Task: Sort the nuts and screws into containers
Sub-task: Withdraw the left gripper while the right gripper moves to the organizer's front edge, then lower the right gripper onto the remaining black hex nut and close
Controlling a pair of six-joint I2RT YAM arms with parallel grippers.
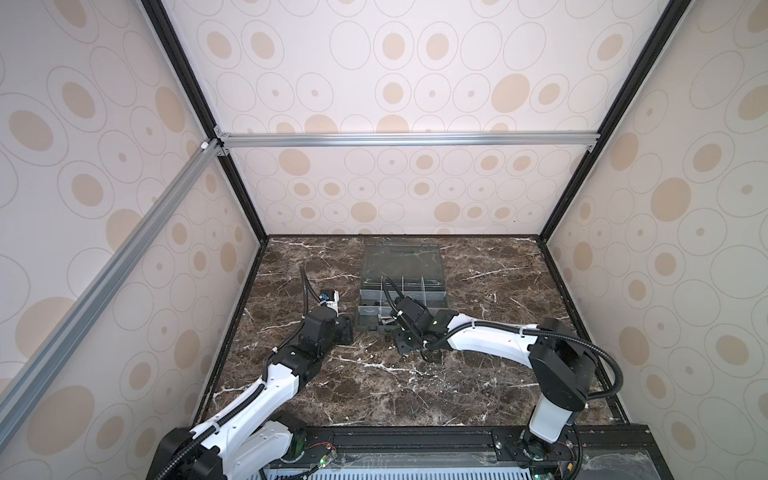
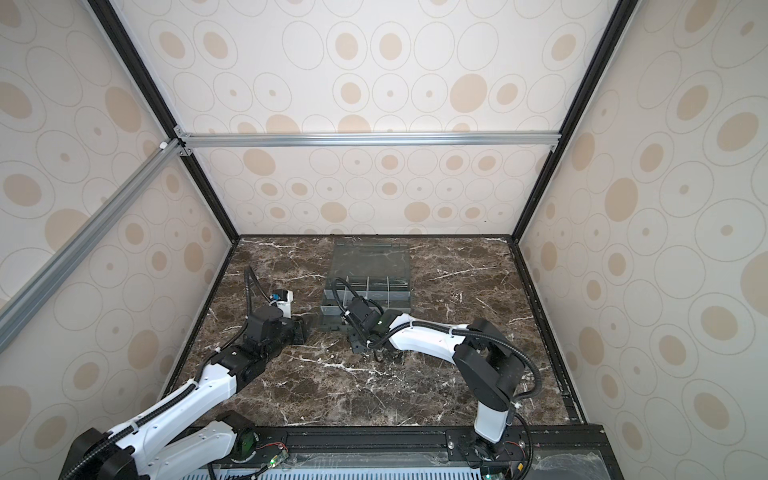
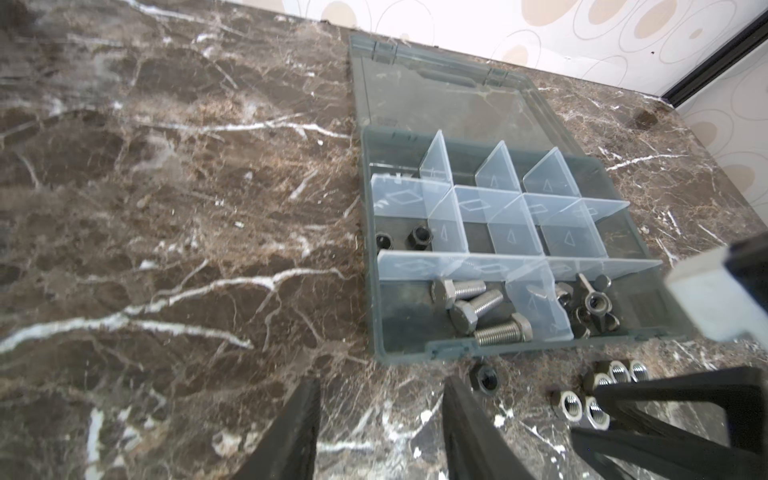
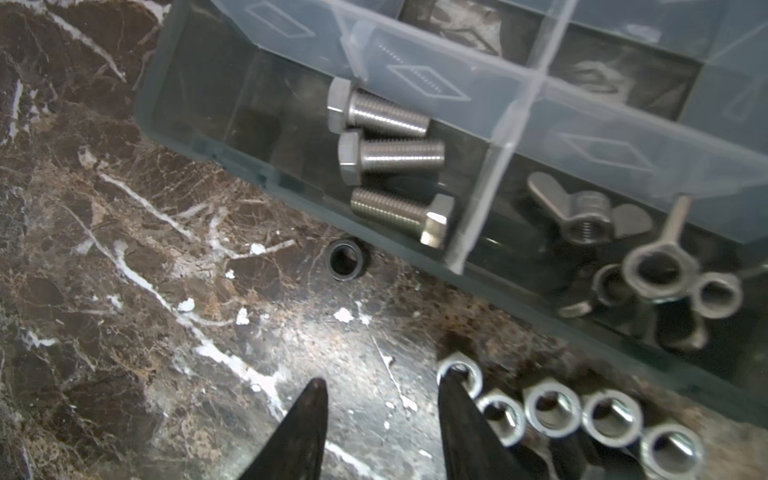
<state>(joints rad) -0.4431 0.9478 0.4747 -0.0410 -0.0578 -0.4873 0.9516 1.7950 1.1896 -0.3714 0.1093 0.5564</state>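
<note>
The grey organizer box lies open at the back centre, its lid flat behind it. Three screws lie in the front corner container. Beside them, wing nuts fill the neighbouring cell, and two dark nuts sit one row back. On the table before the box lie a dark nut and a row of silver nuts. My left gripper is open and empty. My right gripper is open, one fingertip overlapping the end silver nut.
Dark marble table inside patterned walls. The box's other cells look bare. The right gripper's fingers reach into the left wrist view, over the silver nuts.
</note>
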